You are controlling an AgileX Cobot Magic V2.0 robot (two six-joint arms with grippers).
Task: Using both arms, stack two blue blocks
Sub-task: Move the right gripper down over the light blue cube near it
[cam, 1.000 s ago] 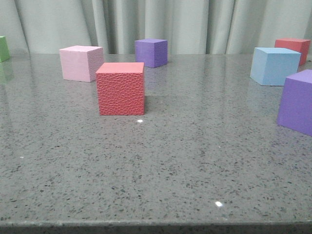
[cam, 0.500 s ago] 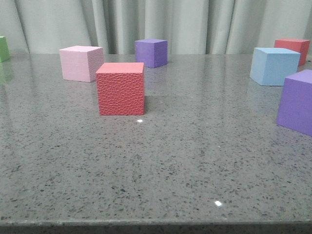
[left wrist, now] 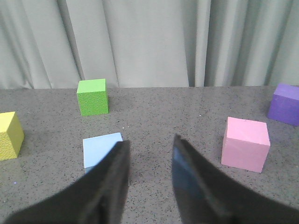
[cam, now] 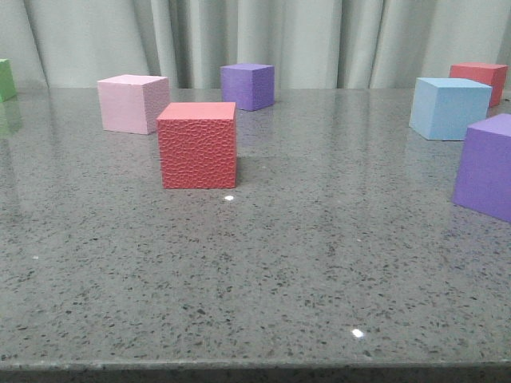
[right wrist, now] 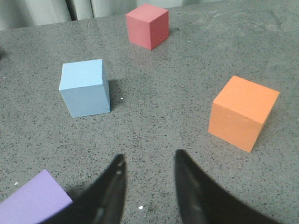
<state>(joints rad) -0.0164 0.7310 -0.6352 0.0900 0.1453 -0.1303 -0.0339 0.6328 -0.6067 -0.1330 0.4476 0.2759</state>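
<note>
One sky-blue block [cam: 449, 107] stands at the far right of the table in the front view. It also shows in the right wrist view [right wrist: 85, 87], ahead of my open, empty right gripper [right wrist: 148, 157]. The other blue block [left wrist: 101, 149] shows in the left wrist view, partly hidden behind one finger of my open, empty left gripper [left wrist: 150, 141]. It is out of the front view. Neither gripper shows in the front view.
The front view holds a textured red cube [cam: 197, 144], a pink cube [cam: 132, 103], two purple cubes [cam: 247, 85] [cam: 485, 165], a red cube [cam: 480, 78] and a green cube [cam: 6, 79]. An orange cube [right wrist: 243, 112] lies beside the right gripper. A yellow cube [left wrist: 9, 135] lies near the left gripper.
</note>
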